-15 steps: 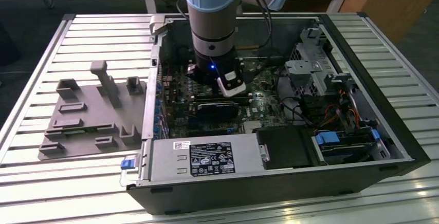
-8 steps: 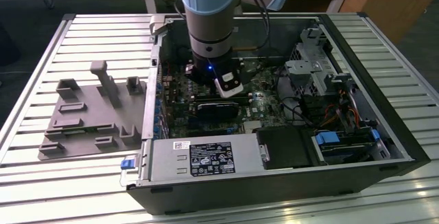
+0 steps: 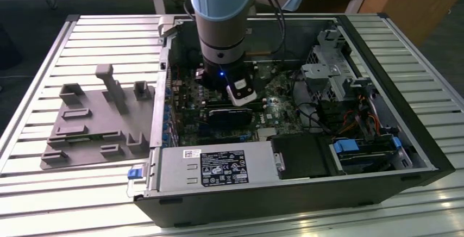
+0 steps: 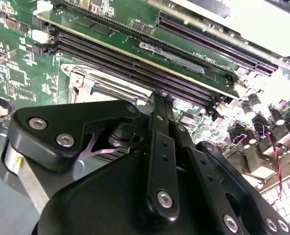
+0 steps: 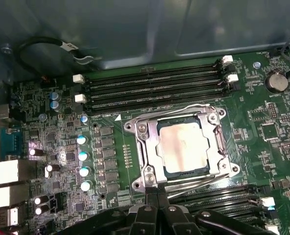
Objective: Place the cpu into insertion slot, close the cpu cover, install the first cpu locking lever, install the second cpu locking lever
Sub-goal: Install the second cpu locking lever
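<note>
In the first wrist view, going left to right: 4 capacitors (image 5: pixel 84 163) stand in a column, then the cover (image 5: pixel 150 152) lies shut over the cpu (image 5: pixel 188 147), which sits flat in the slot (image 5: pixel 222 145); a wire lever (image 5: pixel 204 180) runs along its near edge. The claw (image 5: pixel 157 205) hovers just beside that edge, its fingers (image 5: pixel 146 211) pressed together and empty. The lever looks thin, springy and slick, so I judge pushing near its bent end best; the cpu is stiff but fragile.
</note>
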{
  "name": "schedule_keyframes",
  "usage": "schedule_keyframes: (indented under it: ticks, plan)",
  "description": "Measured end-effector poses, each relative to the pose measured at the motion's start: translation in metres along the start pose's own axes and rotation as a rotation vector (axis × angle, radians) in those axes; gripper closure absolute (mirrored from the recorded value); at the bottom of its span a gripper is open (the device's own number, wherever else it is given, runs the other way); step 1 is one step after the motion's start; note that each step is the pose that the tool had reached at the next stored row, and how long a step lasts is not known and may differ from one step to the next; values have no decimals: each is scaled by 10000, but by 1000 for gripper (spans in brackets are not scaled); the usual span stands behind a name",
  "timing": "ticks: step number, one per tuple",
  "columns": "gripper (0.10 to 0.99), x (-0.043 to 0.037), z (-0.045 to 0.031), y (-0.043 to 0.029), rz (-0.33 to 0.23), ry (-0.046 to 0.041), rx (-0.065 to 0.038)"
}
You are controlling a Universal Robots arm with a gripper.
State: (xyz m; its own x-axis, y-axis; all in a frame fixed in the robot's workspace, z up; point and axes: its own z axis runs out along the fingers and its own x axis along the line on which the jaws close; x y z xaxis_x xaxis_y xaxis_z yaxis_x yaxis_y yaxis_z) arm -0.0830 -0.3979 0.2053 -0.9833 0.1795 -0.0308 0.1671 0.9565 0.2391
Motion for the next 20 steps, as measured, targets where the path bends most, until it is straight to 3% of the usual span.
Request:
schedule_keyframes:
  ticks: [4,9,15,20]
  plan:
    - [980,-7,-9,-37,1,4,-18]
    - [980,2,-3,-52,14,31,-175]
    - [980,35,36,-70,20,46,-265]
    - [980,62,55,-80,37,89,-516]
